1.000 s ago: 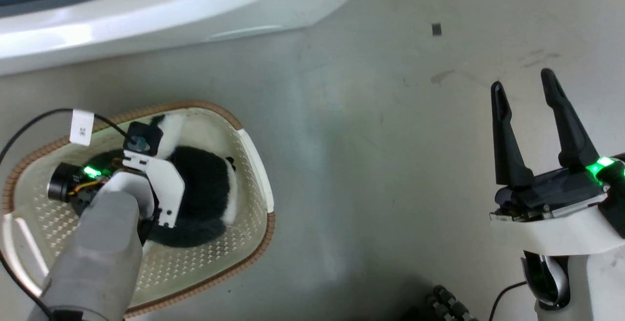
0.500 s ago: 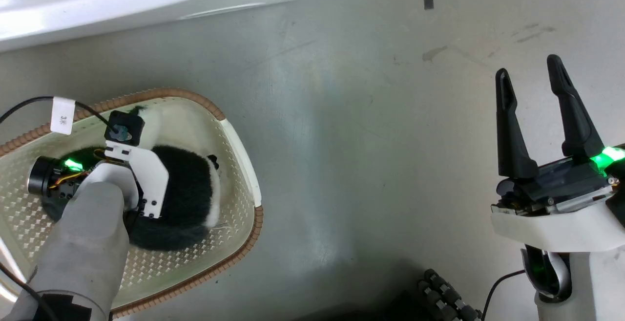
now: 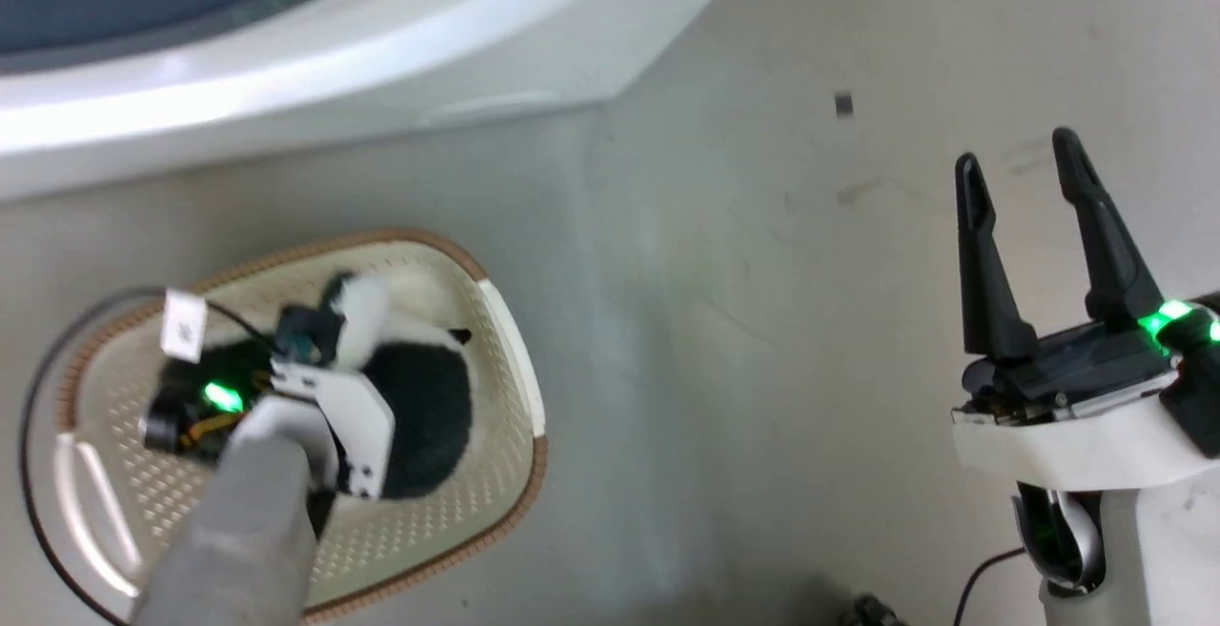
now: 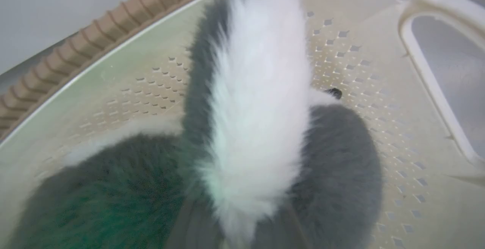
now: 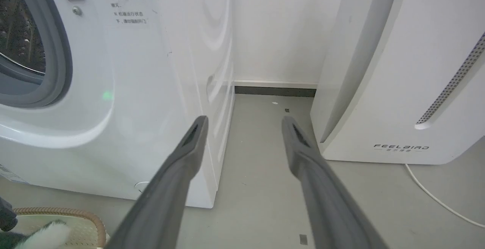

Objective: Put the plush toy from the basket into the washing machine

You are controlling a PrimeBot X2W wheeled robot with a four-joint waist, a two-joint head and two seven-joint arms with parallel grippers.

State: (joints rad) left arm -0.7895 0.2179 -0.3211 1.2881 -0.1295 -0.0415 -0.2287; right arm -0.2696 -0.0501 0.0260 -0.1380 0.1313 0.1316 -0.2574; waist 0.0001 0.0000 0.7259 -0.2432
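plush toy (image 3: 424, 412) in basket (image 3: 523, 371), nr rt rim

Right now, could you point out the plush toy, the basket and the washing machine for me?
plush toy (image 3: 429, 416): head view, on the black fur of its body.
basket (image 4: 125, 90): left wrist view, on its perforated cream wall.
washing machine (image 5: 159, 71): right wrist view, on its white front panel.

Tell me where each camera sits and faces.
Head view: on the head, looking down at floor, basket, washing machine; left forearm, right gripper show.
Left wrist view: inside the basket, facing the plush toy; left gripper shut on it.
Right wrist view: low, facing washing machine and FEELBIRD appliance; right gripper open.
Shared: all three show the basket.
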